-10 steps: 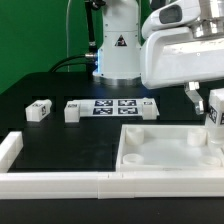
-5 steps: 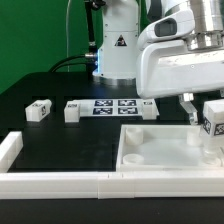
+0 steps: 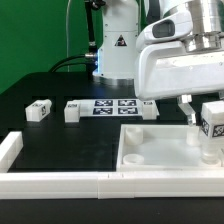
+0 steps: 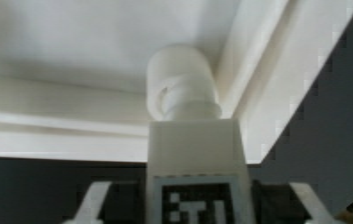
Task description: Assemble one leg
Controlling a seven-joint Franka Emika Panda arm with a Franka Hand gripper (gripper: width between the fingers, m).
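Leg (image 3: 212,128) clamped upright in end effector (image 3: 208,112) | peg at slab (image 3: 160,165) corner | lower plumb, centred on socket, then twist.

The leg (image 4: 194,140) is clamped in the gripper (image 4: 194,210), tag marker (image 4: 194,203) shown; its rounded tip is pointed at the white slab (image 4: 66,60).

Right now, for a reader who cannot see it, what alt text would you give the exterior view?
The gripper holds the leg upright at a corner of a large white slab, at the exterior view's right. Three small white blocks and the marker board lie on the black table farther left.
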